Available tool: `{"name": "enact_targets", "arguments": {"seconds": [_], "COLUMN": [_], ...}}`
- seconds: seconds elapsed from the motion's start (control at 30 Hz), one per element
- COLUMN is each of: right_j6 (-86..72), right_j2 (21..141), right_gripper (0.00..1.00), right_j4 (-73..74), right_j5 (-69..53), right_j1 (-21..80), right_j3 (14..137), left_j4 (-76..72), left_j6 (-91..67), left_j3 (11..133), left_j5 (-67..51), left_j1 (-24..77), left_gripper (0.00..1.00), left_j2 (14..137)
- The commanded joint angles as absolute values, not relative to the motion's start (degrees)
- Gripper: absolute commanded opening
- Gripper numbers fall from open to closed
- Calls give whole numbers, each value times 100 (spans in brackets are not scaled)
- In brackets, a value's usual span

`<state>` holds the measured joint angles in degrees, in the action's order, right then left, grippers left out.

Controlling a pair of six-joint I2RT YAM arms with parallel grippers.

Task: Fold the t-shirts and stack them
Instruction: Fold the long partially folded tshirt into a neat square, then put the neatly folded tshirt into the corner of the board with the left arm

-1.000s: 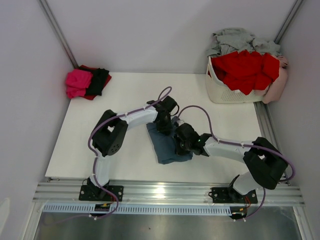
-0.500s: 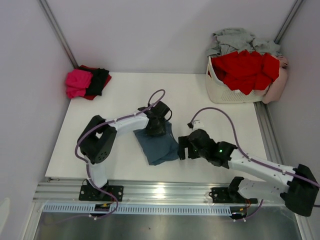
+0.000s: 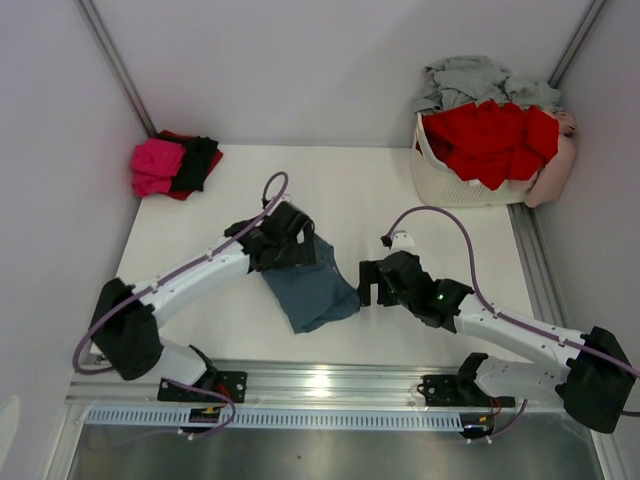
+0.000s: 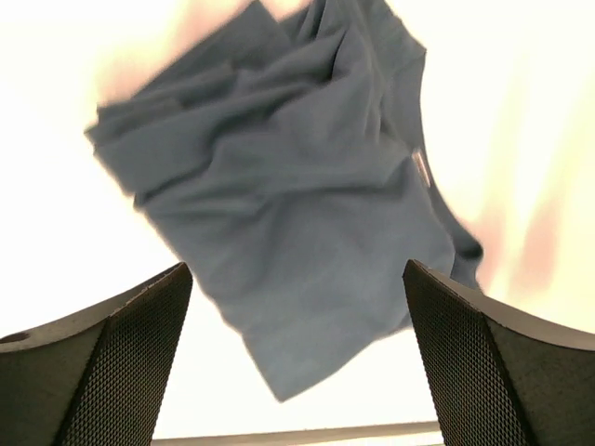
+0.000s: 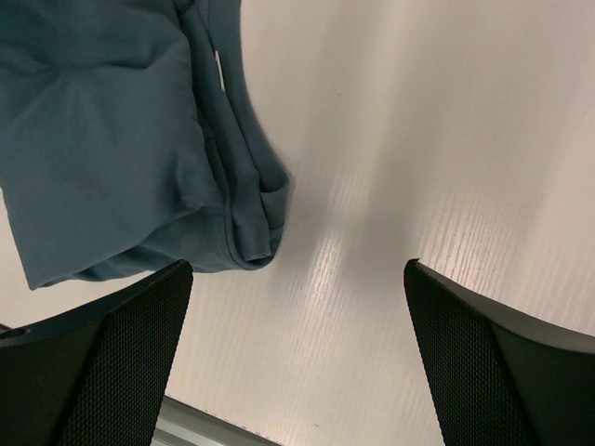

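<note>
Both claws have let go within the last second: the left gripper (image 4: pixel 297 367) and the right gripper (image 5: pixel 297 362), which were clenched on the blue-grey t-shirt (image 3: pixel 312 288), now stand fully spread with nothing between their fingers. The shirt lies released on the table (image 3: pixel 200 300), a little toward 6 o'clock of centre, as a compact but rumpled bundle with its neck label showing. In my judgement the fold on this garment is not finished, and it is not yet stacked. The stack of folded shirts (image 3: pixel 172 165) sits well apart at 10 o'clock, and more red shirts (image 3: pixel 490 135) wait in the basket (image 3: pixel 445 190) at 2 o'clock. The left arm is stretched out low, its elbow swung toward 8 o'clock and its wrist hovering over the shirt's 11 o'clock corner. The right arm has drawn back toward 4 o'clock, its claw just beside the shirt's 3 o'clock edge, over bare table.
</note>
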<state>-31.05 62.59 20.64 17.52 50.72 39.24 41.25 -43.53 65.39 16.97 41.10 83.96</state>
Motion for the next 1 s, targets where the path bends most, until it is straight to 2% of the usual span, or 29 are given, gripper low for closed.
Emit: {"name": "enact_targets", "arguments": {"seconds": [0.0, 0.17, 0.3, 0.7, 0.9, 0.97], "right_j6": [-3085, -2953, -2848, -2795, -2839, -2865], "right_j2": [6197, 5881, 5757, 5818, 5801, 5801], "right_gripper": [99, 99, 99, 97, 95, 95], "right_j4": [1688, 1582, 1547, 1371, 1494, 1520], "right_j5": [1705, 1784, 1697, 1213, 1239, 1231], "right_j1": [5062, 5036, 5027, 4913, 4904, 4896], "right_j3": [3964, 3999, 4131, 4245, 4289, 4298], "left_j4": [4272, 3473, 3147, 1189, 835, 774], "left_j6": [-4614, -5132, -5300, -5177, -5142, -5107], "left_j3": [5848, 4284, 3912, 3507, 3524, 3620], "left_j5": [1454, 695, 396, -413, -606, -641], "left_j1": [3939, 3665, 3577, 3577, 3577, 3577], "left_gripper": [99, 99, 99, 99, 99, 96], "left_j2": [7657, 6882, 6934, 7663, 8085, 8340]}}
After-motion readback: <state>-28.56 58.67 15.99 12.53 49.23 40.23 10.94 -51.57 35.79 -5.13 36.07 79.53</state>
